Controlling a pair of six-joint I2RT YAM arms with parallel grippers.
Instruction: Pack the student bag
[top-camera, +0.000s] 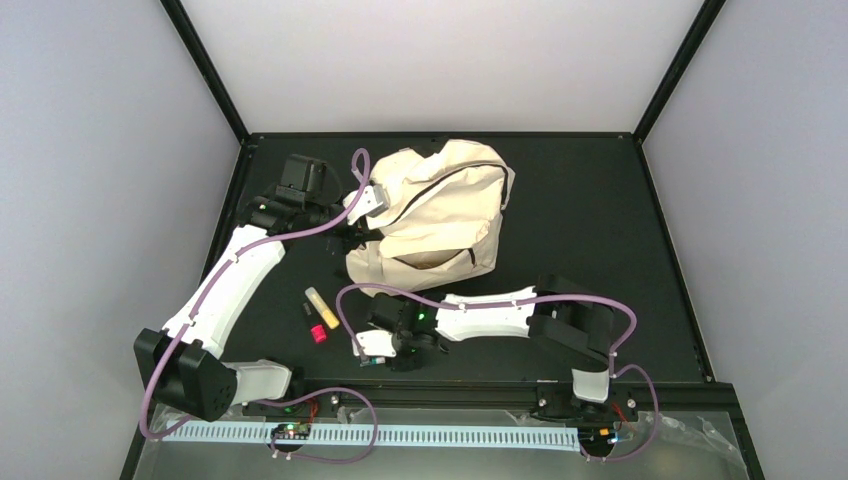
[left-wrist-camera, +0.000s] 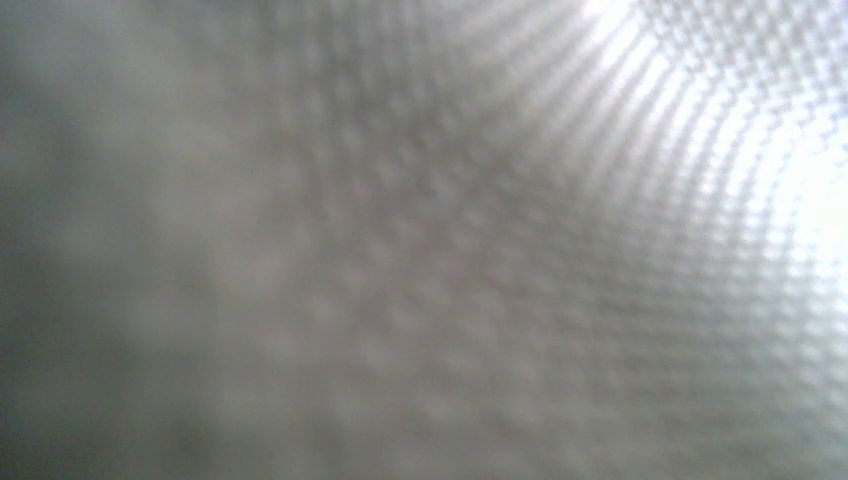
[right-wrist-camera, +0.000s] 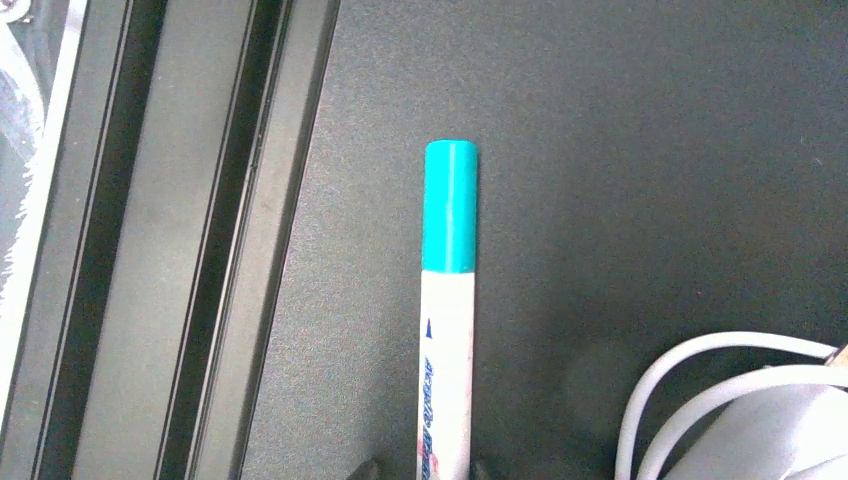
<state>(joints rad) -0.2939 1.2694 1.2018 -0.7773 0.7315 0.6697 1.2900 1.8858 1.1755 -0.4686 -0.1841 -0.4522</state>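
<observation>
The student bag is a cream fabric backpack lying at the back middle of the black table. My left gripper is pressed against the bag's left side. Its fingers are hidden by the fabric, and the left wrist view shows only blurred cream weave. My right gripper is low near the table's front edge. In the right wrist view its two dark fingertips stand on either side of a white marker with a teal cap, which points away from the wrist.
A yellow marker and a dark marker with a red-pink cap lie left of my right gripper. The metal front rail runs close beside the marker. A white cable curls at the lower right.
</observation>
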